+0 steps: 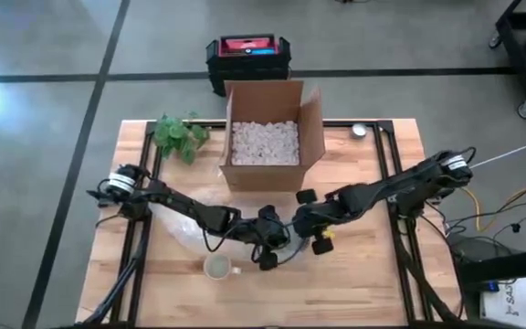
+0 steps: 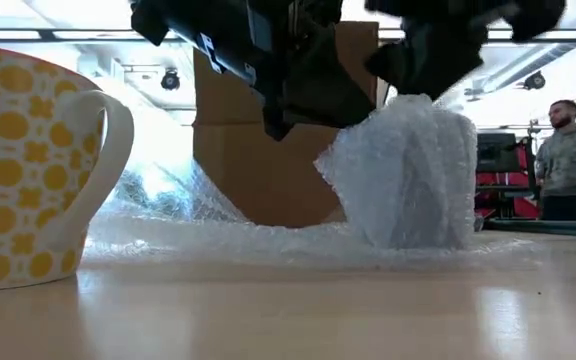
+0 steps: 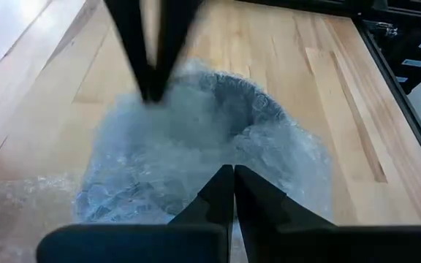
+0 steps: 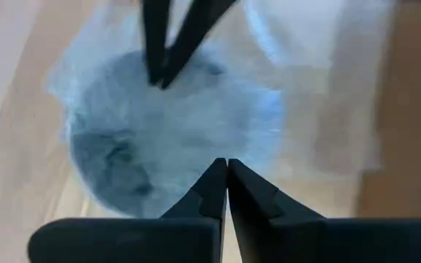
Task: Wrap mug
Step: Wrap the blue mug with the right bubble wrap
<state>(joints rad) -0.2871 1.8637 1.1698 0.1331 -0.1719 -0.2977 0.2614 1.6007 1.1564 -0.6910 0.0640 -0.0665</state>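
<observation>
High view, box: an open cardboard box (image 1: 265,137) holding white packing peanuts stands at the table's (image 1: 373,274) far middle; it serves as the landmark below.
High view, left gripper: the left gripper (image 1: 272,239) sits in front of the box, toward the near edge, meeting the other arm.
High view, right gripper: the right gripper (image 1: 307,222) is just beside it, also in front of the box.
High view, mug: a mug (image 1: 217,267) stands bare on the wood, nearer the front edge than the box and to the left of both grippers.
High view, wrap: bubble wrap (image 1: 185,228) lies in front of the box's left corner, under the left arm.
High view, other: a green plant (image 1: 181,135) lies left of the box; a black and red case (image 1: 247,57) sits on the floor behind it.
Low view, mug: yellow-dotted, upright, handle to the right, apart from the wrap.
Low view, bundle: an upright bundle of bubble wrap (image 2: 408,180) stands before the box, both grippers at its top.
Low view, person: a person (image 2: 566,160) stands far behind the table.
Left wrist view, jaws: closed to a thin slit, pinching the bundle's rim (image 3: 229,157).
Right wrist view, jaws: likewise pressed together on the wrap's edge (image 4: 188,124); what is inside the bundle cannot be told.
</observation>
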